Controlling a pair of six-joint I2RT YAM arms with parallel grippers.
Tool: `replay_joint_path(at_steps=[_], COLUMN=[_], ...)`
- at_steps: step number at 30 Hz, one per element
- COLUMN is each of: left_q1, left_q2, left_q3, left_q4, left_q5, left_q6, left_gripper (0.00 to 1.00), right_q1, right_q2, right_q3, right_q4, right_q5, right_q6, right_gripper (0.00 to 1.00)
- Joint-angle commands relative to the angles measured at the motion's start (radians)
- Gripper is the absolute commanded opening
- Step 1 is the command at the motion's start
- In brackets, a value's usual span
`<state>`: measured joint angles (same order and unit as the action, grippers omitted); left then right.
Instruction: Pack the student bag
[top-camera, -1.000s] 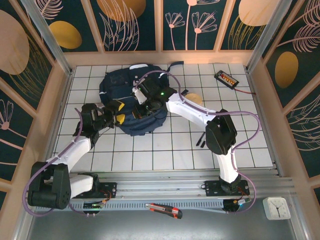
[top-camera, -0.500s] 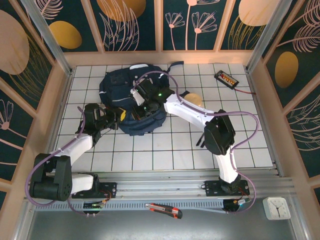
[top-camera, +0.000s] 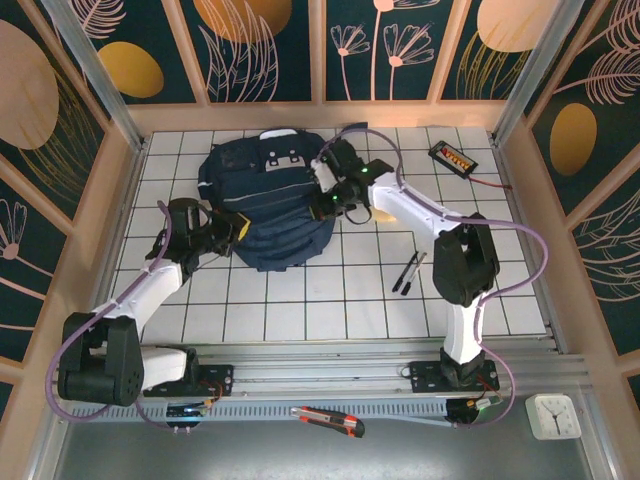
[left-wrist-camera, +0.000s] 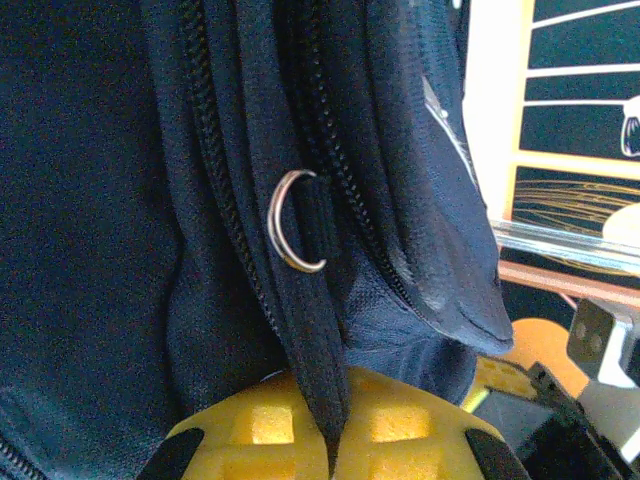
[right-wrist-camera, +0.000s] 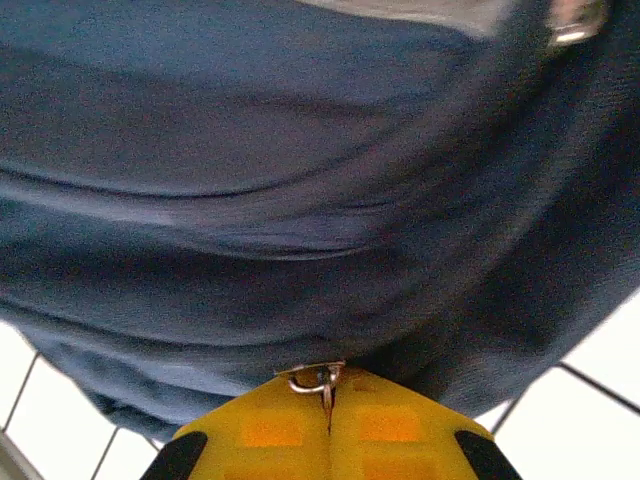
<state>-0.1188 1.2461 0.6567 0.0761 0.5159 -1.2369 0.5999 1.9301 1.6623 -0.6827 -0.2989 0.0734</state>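
Note:
The student bag, a large dark navy backpack, lies flat at the back left of the tiled table. My left gripper is at the bag's left front edge. In the left wrist view its yellow fingers are shut on a ridge of the bag's navy fabric between two zips, below a metal ring. My right gripper is at the bag's right edge. The right wrist view has it shut on a small metal zip pull, with navy fabric bulging above.
Two dark pens lie on the tiles right of the bag. A black device with orange buttons sits at the back right. A box cutter and a white clock rest on the front ledge. Wooden walls enclose the table.
My left gripper has closed on a ridge of fabric at the bag's left edge. My right gripper, still shut, has moved from the bag's middle to the middle of its right edge, uncovering the bag's grey patch.

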Motion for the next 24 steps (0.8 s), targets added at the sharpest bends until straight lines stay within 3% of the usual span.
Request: replay_joint_path(at_steps=[1, 5, 9, 15, 19, 24], left_q1=[0.024, 0.031, 0.047, 0.099, 0.122, 0.130], left_q2=[-0.043, -0.062, -0.065, 0.062, 0.172, 0.277], left_q3=[0.047, 0.048, 0.045, 0.164, 0.370, 0.515], left_q4=[-0.092, -0.137, -0.141, -0.157, -0.272, -0.314], left_q5=[-0.032, -0.034, -0.034, -0.069, -0.147, -0.154], left_q6=[0.100, 0.131, 0.150, 0.287, 0.454, 0.502], left_gripper=[0.00, 0.00, 0.00, 0.00, 0.00, 0.00], right_q1=[-0.108, -0.174, -0.158, -0.034, 0.077, 0.174], right_q2=[-0.022, 0.032, 0.072, -0.007, -0.057, 0.004], right_q3=[-0.022, 0.003, 0.049, -0.071, -0.168, -0.105], right_q4=[0.027, 0.104, 0.100, 0.146, 0.220, 0.246], right_q5=[0.054, -0.017, -0.096, -0.133, -0.161, -0.170], right_q6=[-0.062, -0.074, -0.084, -0.038, 0.058, 0.134], right_gripper=[0.00, 0.00, 0.00, 0.00, 0.00, 0.00])
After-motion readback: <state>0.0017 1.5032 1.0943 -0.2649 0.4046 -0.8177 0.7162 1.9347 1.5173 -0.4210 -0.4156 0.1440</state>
